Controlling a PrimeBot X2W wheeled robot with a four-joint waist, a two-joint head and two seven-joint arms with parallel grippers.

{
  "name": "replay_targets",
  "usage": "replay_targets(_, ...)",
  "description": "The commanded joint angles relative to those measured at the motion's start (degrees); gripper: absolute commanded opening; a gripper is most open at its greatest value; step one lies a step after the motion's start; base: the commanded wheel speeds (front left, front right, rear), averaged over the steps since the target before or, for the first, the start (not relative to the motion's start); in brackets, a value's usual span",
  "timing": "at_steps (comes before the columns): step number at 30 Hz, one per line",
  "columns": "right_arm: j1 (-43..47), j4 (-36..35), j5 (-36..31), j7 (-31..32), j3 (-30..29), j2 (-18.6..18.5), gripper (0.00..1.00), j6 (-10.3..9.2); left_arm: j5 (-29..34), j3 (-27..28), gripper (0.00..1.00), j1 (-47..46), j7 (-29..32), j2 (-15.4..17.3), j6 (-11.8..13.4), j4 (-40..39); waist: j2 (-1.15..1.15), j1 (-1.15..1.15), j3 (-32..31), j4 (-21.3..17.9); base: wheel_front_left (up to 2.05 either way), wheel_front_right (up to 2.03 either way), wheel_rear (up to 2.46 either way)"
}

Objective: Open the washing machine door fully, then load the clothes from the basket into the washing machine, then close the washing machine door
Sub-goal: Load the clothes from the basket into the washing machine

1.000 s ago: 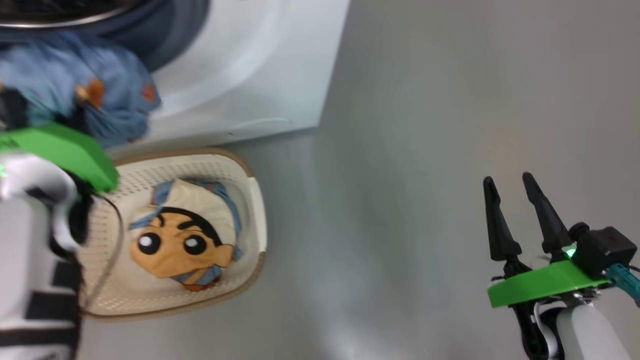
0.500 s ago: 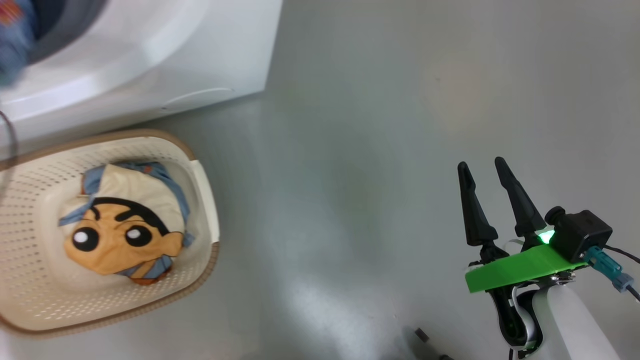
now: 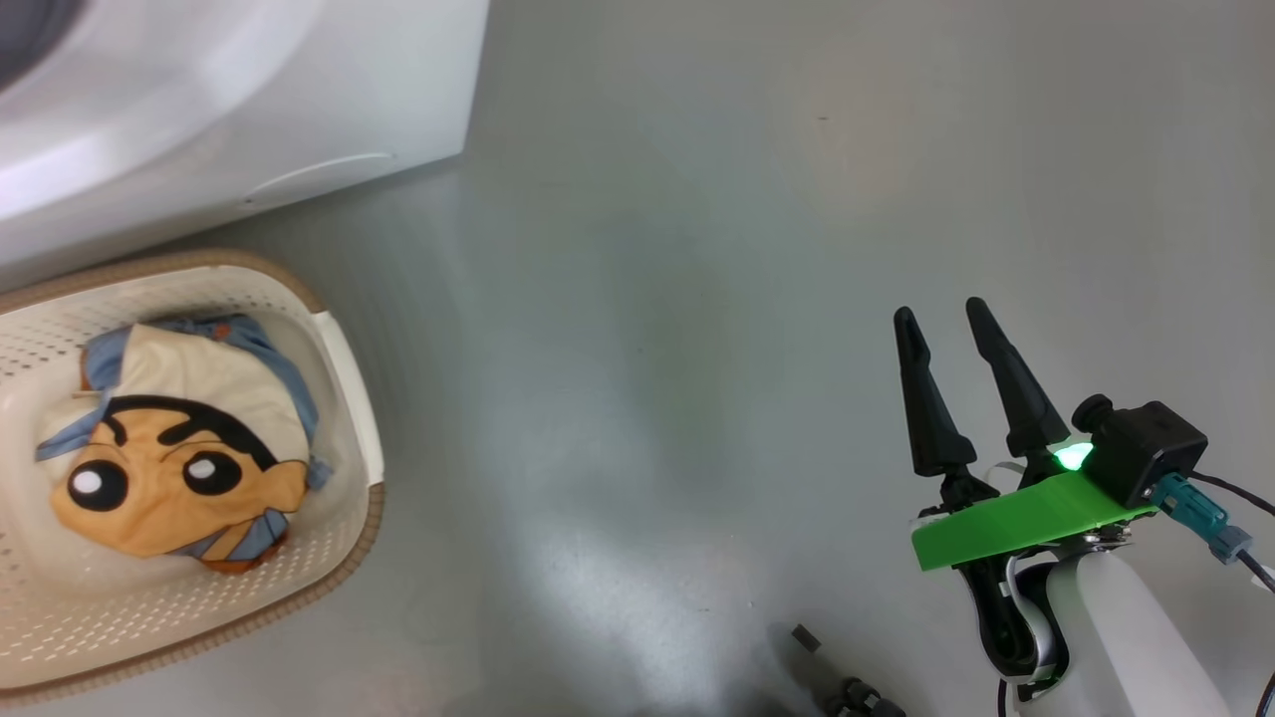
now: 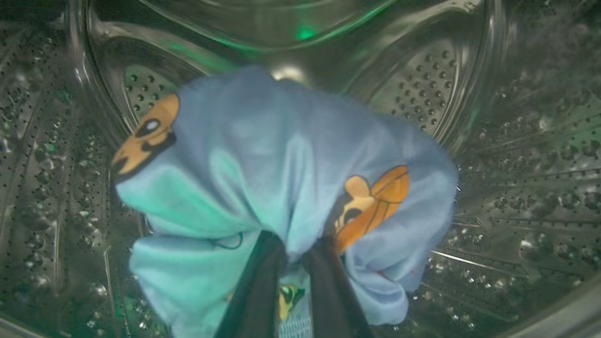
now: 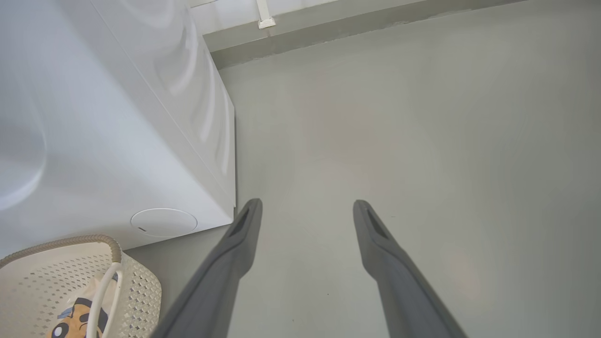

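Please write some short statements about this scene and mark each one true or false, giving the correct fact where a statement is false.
1. The left gripper is shut on the light blue clothes inside the drum. True.
2. The right gripper holds a cloth. False: it is open and empty, over the floor.
3. The basket stands beside the washing machine. True.
4. The basket is empty. False: a cartoon-face cloth lies in it.
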Motion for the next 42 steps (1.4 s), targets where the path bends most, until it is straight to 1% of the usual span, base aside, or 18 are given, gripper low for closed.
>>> replay_targets(1, 0.31, -1.2, 0.96, -0.69, 1.29, -0.44, 1.0, 0.25, 0.96, 1.04, 0.38, -1.33, -1.35, 3.75, 0.56, 0.62, 0.0, 0.0, 0.34, -0.56, 0.0, 0.0, 0.0)
replay_targets(2, 0.33, -1.17, 1.03, -0.69, 1.28, -0.44, 1.0, 0.25, 0.78, 1.15, 1.0, -1.63, -1.39, 3.63, 0.75, 1.9, 0.0, 0.0, 0.39, -0.68, 0.0, 0.0, 0.0)
replay_targets(4, 0.44, -1.15, 1.34, -0.69, 1.06, -0.44, 1.0, 0.25, 0.82, 1.02, 1.0, -2.32, -1.59, 3.63, 0.92, 3.94, 0.0, 0.0, 0.55, -0.78, 0.0, 0.0, 0.0)
replay_targets(9, 0.33, -1.11, 1.69, -0.69, 0.66, -0.44, 1.0, 0.25, 0.41, 0.74, 1.0, -3.43, -2.54, 3.37, 0.43, 7.71, 0.0, 0.0, 0.86, -0.67, 0.0, 0.0, 0.0)
replay_targets(16, -0.08, -1.28, 1.56, -0.69, 0.45, -0.44, 1.0, 0.25, -0.43, 0.57, 1.0, -3.57, -3.25, 2.85, -0.29, 10.17, 0.0, 0.0, 0.67, -0.15, 0.0, 0.0, 0.0)
replay_targets(21, -0.19, -1.23, 0.92, -0.7, -0.13, -0.43, 1.0, 0.25, -1.19, 0.53, 1.0, -1.86, -4.68, 1.89, -0.72, 11.63, 0.0, 0.0, -0.63, 0.76, 0.0, 0.0, 0.0)
replay_targets(25, 0.31, -1.06, -0.01, -0.7, -0.84, -0.43, 1.0, 0.25, -2.99, 1.44, 1.0, 1.43, -6.68, 0.0, -1.14, 12.75, 0.0, 0.0, -2.89, 1.86, 0.0, 0.0, 0.0)
replay_targets(29, 0.66, -0.98, -1.11, -0.7, -1.16, -0.43, 1.0, 0.25, -3.49, 1.37, 1.0, 5.33, -8.56, -1.42, -1.28, 13.37, 0.0, 0.0, -5.13, 2.79, 0.0, 0.0, 0.0)
replay_targets(32, 1.15, -0.77, -2.26, -0.7, -1.59, -0.43, 1.0, 0.25, -3.38, 1.12, 1.0, 8.64, -10.53, -2.54, -0.87, 13.33, 0.0, 0.0, -7.02, 3.64, 0.0, 0.0, 0.0)
replay_targets(37, 2.5, -0.62, -4.34, -0.7, -2.2, -0.43, 1.0, 0.25, -4.09, 1.45, 1.0, 16.18, -13.98, -4.43, -0.8, 11.71, 0.0, 0.0, -10.72, 4.89, 0.0, 0.0, 0.0)
replay_targets(42, 4.38, -0.95, -6.2, 0.03, -3.18, -0.43, 1.0, 0.25, -5.07, 2.04, 1.0, 25.47, -16.77, -7.34, -0.68, 7.58, 0.0, 0.0, -14.7, 6.53, 0.0, 0.0, 0.0)
